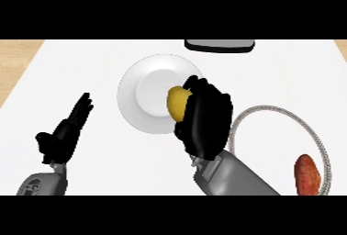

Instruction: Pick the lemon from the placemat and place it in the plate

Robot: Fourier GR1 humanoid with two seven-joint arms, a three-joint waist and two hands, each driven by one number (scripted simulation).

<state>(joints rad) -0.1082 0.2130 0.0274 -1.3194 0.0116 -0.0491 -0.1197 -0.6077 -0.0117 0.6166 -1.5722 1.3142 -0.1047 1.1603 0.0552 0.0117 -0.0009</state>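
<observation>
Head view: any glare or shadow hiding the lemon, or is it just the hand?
Head view: flat, even light, no glare on the round white plate; only the black right hand, fingers curled round it, covers part of the yellow lemon; no cast shadow hides it.

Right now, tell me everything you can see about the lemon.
The lemon is yellow, smooth-skinned and oval, standing roughly on end in this view. Only its left side shows; the right hand curls round it and hides the rest. It sits over the right part of the white plate, above the plate's inner well. Whether it already rests on the plate or is held just above it cannot be told.
</observation>
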